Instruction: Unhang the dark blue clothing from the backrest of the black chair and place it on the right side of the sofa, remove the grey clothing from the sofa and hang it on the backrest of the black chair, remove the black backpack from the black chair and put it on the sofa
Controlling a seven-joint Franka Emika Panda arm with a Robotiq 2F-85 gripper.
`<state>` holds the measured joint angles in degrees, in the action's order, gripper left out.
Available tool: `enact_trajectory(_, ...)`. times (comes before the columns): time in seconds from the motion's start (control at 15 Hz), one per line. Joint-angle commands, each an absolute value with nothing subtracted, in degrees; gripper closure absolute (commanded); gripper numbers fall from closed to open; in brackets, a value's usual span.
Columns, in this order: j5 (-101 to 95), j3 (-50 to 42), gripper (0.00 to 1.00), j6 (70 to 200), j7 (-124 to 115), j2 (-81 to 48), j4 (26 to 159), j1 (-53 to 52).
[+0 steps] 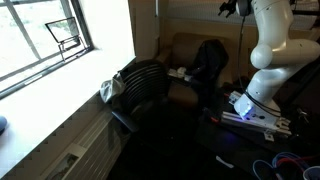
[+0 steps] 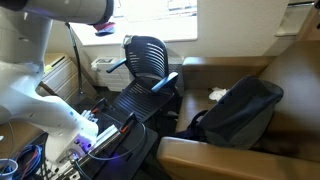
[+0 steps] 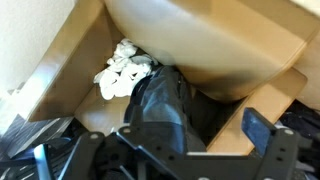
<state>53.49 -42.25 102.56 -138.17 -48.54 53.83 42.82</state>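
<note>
Hovering high over the sofa [image 1: 182, 45] with the gripper [image 1: 236, 8] at the top edge in an exterior view, its dark fingers [image 3: 265, 135] spread wide in the wrist view and clutching nothing. Looking straight down past those fingers onto the black backpack [image 3: 165, 105], sitting free on the seat cushion between the boxy tan arms and rising against the tall back in both exterior views. Showing the grey clothing [image 3: 124, 70] crumpled into a pale, whitish heap on the same cushion, touching the backpack in the wrist view and lying on the side nearer the black chair [image 2: 150, 58]. Placing that chair just beside the sofa's arm and in front of the bright window [image 1: 50, 35], with the curved backrest [image 1: 145, 80] turning its horizontal ribbed slats toward the camera in an exterior view. Framing the white robot arm [image 1: 275, 45] bending up from its base in front of the sofa, above a tangle of blue and red cables [image 1: 290, 160] on the dark floor. Leaving the darker corners of the room too dim to read.
</note>
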Motion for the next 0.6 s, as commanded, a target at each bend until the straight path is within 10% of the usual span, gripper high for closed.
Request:
enact_trajectory(0.0, 51.1, -42.3, 0.0, 96.9, -130.9, -38.3, 61.5, 36.6)
enact_trajectory(0.53, 40.8, -41.8, 0.0, 84.5, -124.6, -21.2, 72.9, 18.8)
